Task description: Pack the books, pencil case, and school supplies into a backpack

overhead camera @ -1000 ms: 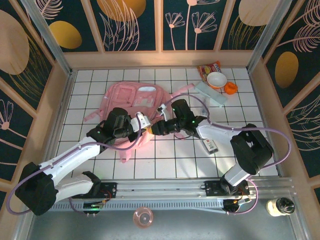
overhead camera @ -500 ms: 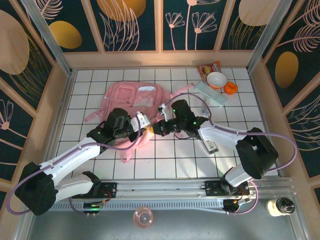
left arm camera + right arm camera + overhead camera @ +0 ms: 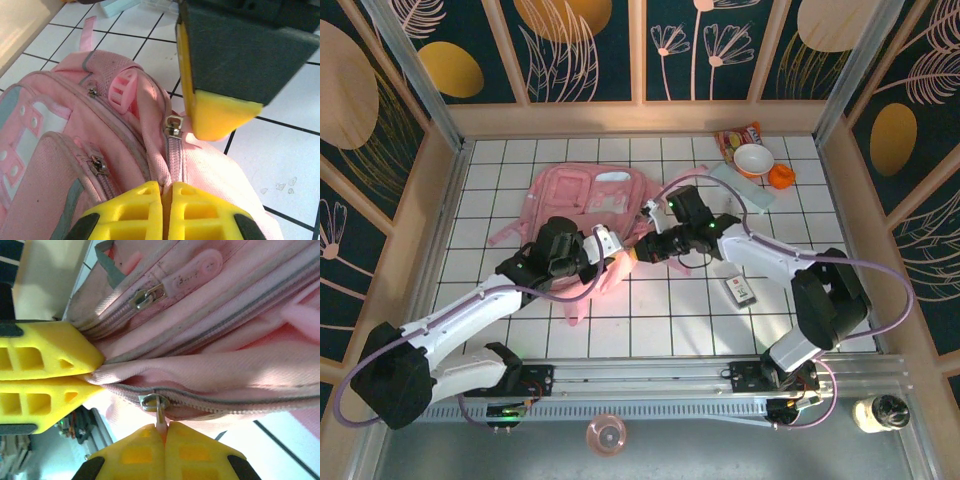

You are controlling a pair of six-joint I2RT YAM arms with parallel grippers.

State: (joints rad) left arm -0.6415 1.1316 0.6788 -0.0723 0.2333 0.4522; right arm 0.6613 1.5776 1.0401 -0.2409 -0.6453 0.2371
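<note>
Bright, even overhead light; wrist close-ups slightly soft.

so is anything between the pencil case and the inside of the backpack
Yes: the zip of the backpack looks shut along its visible stretch. The right pincer is shut on its pull, the left pincer on fabric beside it. The pencil case lies apart.

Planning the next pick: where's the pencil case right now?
Top view, far right: the pencil case lies next to the bowl, right of the backpack.

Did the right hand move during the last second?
Yes. The right hand shifted slightly to the right, closer to the labelled item on the tiles.
</note>
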